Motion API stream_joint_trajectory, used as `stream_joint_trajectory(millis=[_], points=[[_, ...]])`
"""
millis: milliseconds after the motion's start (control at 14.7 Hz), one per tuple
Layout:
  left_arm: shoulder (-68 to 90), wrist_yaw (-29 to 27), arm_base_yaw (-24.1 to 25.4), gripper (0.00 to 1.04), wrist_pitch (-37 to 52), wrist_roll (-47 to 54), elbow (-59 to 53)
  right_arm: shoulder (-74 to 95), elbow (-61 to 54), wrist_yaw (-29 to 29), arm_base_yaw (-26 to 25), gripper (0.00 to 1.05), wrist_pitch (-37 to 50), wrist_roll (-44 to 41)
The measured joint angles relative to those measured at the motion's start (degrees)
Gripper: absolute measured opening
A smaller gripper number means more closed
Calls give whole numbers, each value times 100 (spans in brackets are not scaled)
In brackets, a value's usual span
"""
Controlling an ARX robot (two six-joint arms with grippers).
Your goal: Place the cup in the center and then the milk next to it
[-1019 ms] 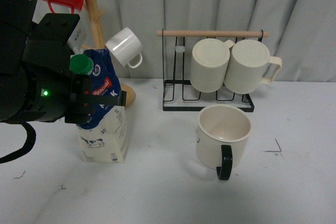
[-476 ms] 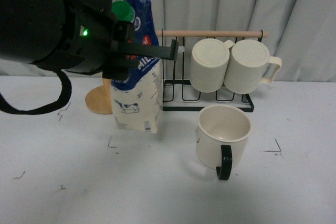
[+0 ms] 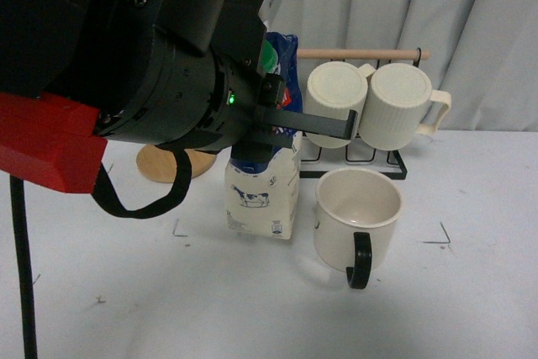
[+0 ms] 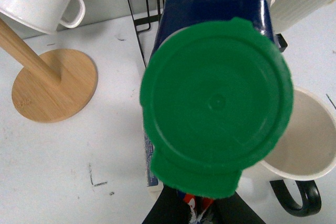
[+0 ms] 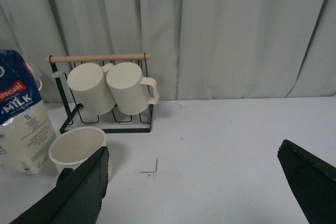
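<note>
The milk was blue above a cream base printed with a cow, its cap green, while the cup was cream-white with a black handle.
</note>
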Motion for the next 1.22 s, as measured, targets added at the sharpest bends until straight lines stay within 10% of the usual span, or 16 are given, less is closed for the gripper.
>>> stream_joint_trajectory(millis=[1223], points=[[616, -245, -151, 2, 131, -306, 208, 0, 0, 0, 0, 98, 0, 0]])
